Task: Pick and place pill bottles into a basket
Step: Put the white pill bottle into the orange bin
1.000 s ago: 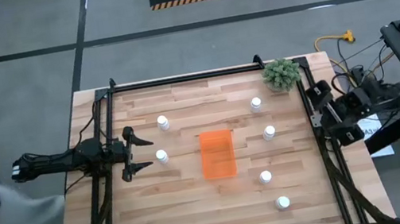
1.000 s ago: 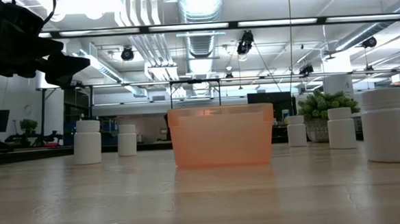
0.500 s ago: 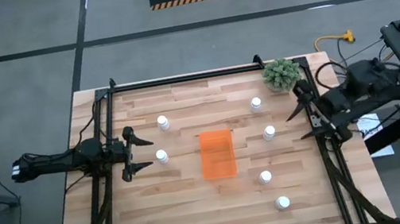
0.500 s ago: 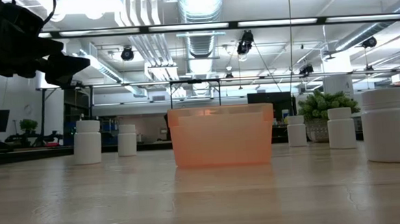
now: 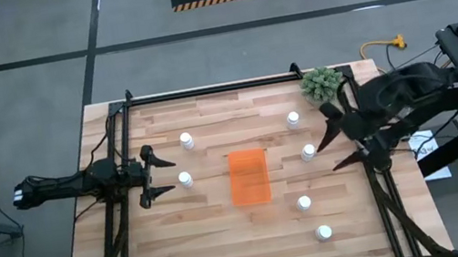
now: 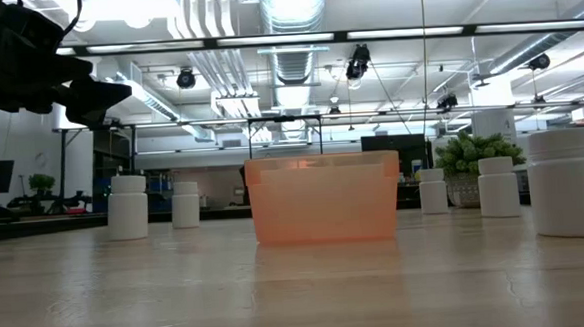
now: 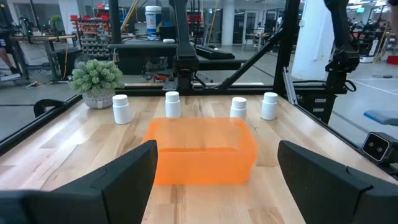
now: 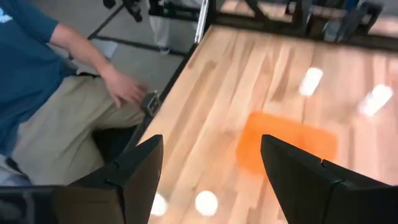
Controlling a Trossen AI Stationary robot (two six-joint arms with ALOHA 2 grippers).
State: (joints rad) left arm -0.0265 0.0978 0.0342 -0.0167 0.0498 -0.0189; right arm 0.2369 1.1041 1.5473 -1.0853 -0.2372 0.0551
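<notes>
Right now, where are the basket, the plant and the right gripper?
basket (image 5: 249, 177): high view, middle of its orange floor.
plant (image 5: 322, 84): high view, top of its green leaves.
right gripper (image 5: 333, 142): high view, midway between its spread fingertips.

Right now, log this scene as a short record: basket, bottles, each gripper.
basket: orange basket, mid-table, empty
bottles: six pill bottles standing on the table, two on the basket's left-arm side, four on its right-arm side
left gripper: left gripper, fingers open, near one bottle
right gripper: right gripper, fingers open, over another bottle
</notes>
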